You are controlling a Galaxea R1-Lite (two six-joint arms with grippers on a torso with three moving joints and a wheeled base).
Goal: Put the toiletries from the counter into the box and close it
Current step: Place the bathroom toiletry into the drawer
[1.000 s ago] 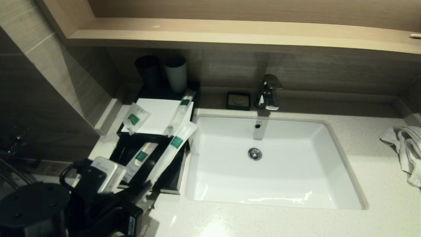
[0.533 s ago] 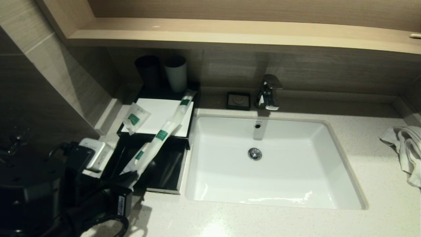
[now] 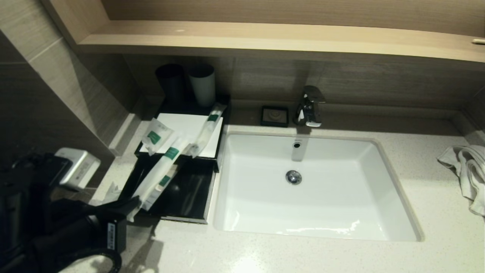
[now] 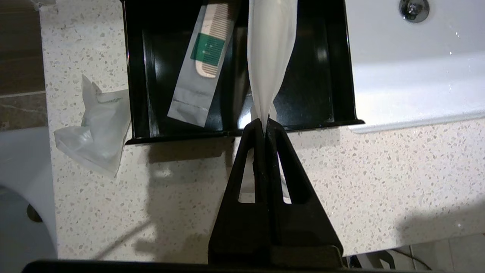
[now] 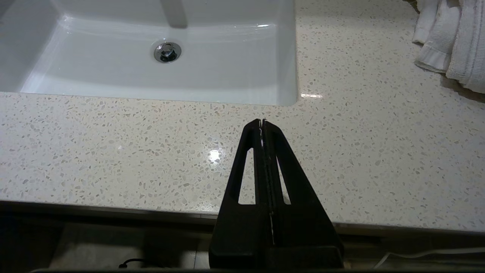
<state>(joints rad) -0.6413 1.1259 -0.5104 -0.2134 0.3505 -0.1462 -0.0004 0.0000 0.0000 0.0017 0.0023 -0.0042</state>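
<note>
Swinging toward the left edge of the head view since 1 second ago, the left arm is carrying its long slim packet (image 3: 159, 168) with it; the packet was lying across the drawer's right part then and is now slanting over the drawer's left part, its upper end reaching up to the white panel (image 3: 181, 132).

Filling the centre of the head view, the white basin (image 3: 314, 185) is sitting in the speckled counter (image 3: 435, 242). At the right edge a white towel (image 3: 468, 170) is lying crumpled on the counter. At left centre the black box (image 3: 176, 163) is standing just beside the basin with its drawer (image 3: 189, 197) pulled out toward the lower edge. On the rear part of the box's top, 2 cups (image 3: 189, 85) are standing near the wall.

On the panel, 1 short packet (image 3: 155, 136) is resting at the left edge and 1 slim packet (image 3: 206, 129) is lying along the right edge. Inside the drawer, a comb packet (image 4: 202, 64) with a green label is lying flat. On the counter just left of the drawer, 1 crumpled clear packet (image 4: 94, 125) is lying.

At lower left of the head view, the left tool (image 4: 264, 122) is clamped together on the lower tip of the long packet, at the drawer's front rim. The right tool (image 5: 262, 121), seen only in its wrist view, is hanging pressed together and empty above the counter's front edge, in front of the basin.
</note>
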